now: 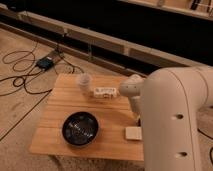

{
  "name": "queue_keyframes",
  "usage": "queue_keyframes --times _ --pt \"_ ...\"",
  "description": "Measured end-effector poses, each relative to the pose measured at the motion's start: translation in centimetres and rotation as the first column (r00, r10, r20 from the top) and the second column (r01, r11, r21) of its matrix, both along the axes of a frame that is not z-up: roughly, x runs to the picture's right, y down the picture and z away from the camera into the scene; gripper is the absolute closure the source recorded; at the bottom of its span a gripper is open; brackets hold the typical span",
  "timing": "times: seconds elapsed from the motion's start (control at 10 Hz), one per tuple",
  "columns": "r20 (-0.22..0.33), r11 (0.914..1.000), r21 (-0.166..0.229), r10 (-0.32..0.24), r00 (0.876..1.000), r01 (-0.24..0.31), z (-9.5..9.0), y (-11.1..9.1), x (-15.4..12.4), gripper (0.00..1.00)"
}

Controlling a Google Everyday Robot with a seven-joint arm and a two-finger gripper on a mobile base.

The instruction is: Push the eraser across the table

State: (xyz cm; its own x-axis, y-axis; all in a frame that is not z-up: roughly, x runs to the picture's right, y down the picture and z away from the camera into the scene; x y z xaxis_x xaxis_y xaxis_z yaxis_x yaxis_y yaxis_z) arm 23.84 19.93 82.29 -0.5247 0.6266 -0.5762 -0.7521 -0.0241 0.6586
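Eraser (132, 133) lying flat near the table (60, 107) right front edge, right of black bowl (80, 128), gripper (138, 120) largely hidden behind arm (175, 120) just above eraser, white block (104, 92) and cup (85, 82) behind.

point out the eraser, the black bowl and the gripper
eraser (132, 133), camera view, middle of its cream top face
black bowl (80, 128), camera view, centre of its inside
gripper: hidden behind the arm's white body at the table's right edge, so no point
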Motion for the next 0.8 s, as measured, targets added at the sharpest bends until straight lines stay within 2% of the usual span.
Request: queue_keyframes --times 0.3,0.8 --pt "-0.021 1.0 0.0 -0.003 1.0 0.003 -0.47 0.19 0.92 0.35" --pt "-0.021 1.0 0.0 -0.003 1.0 0.003 -0.46 0.19 0.91 0.35"
